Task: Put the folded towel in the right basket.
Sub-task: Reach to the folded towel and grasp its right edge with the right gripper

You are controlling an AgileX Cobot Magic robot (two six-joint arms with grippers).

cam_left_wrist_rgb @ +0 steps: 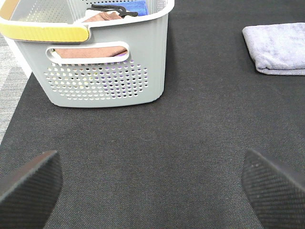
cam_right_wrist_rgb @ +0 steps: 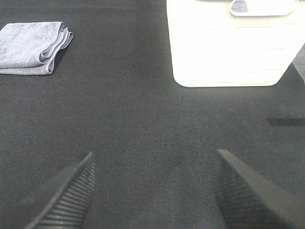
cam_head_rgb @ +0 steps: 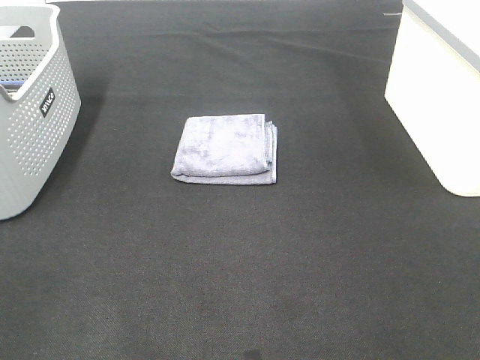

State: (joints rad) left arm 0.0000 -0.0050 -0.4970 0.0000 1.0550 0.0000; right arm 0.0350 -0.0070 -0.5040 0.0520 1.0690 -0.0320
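Observation:
A folded lavender-grey towel (cam_head_rgb: 225, 148) lies flat on the black mat in the middle of the table. It also shows in the left wrist view (cam_left_wrist_rgb: 278, 47) and the right wrist view (cam_right_wrist_rgb: 32, 46). The right basket (cam_head_rgb: 439, 97) is white and stands at the far right; the right wrist view shows its wall (cam_right_wrist_rgb: 228, 47). My left gripper (cam_left_wrist_rgb: 152, 183) is open and empty, low over the mat near the grey basket. My right gripper (cam_right_wrist_rgb: 152, 188) is open and empty, low over the mat in front of the white basket. Neither gripper shows in the exterior high view.
A grey perforated basket (cam_head_rgb: 30, 112) stands at the far left; the left wrist view shows it (cam_left_wrist_rgb: 105, 71) holding folded brown and blue cloths. The black mat (cam_head_rgb: 240, 262) covers the table.

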